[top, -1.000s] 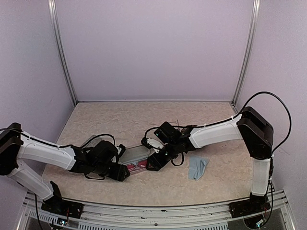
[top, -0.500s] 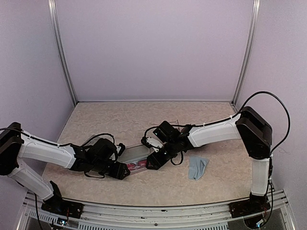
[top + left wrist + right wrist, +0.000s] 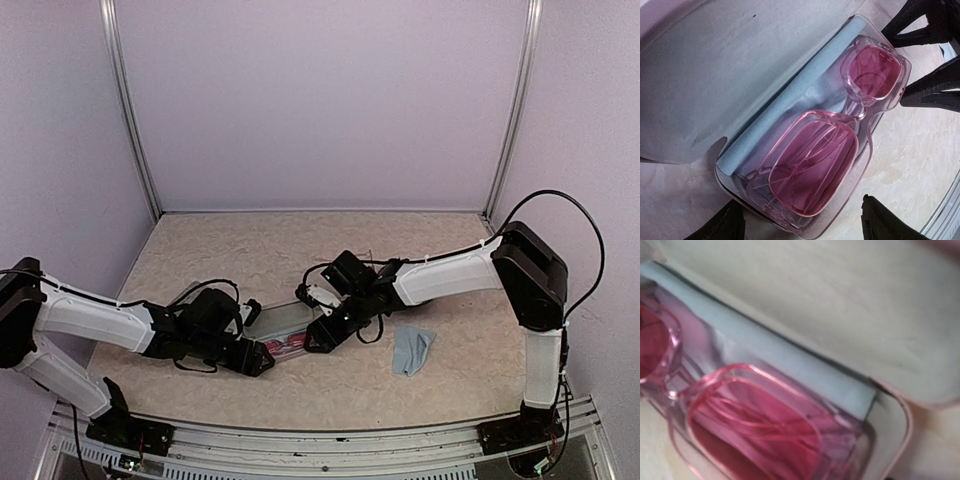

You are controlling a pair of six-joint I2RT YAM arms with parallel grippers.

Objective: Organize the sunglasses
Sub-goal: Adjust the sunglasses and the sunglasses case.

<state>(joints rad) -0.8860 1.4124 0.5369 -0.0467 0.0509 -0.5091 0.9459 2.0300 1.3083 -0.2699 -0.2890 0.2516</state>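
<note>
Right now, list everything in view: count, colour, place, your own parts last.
table: one, beige marbled, under everything
walls: three, lilac, around the table
case: one, pale with pinkish rim, lid open, near the table's front middle
sunglasses: one, translucent red-pink, folded inside the case
cloth in the case: one, light blue, along the hinge side
loose cloth: one, light blue, on the table right of the case
left arm, right arm: two, white and black, reaching in from either side
left hand: one, black, open astride the case's left end
right hand: one, black, fingers apart at the case's right end, grip unclear
</note>
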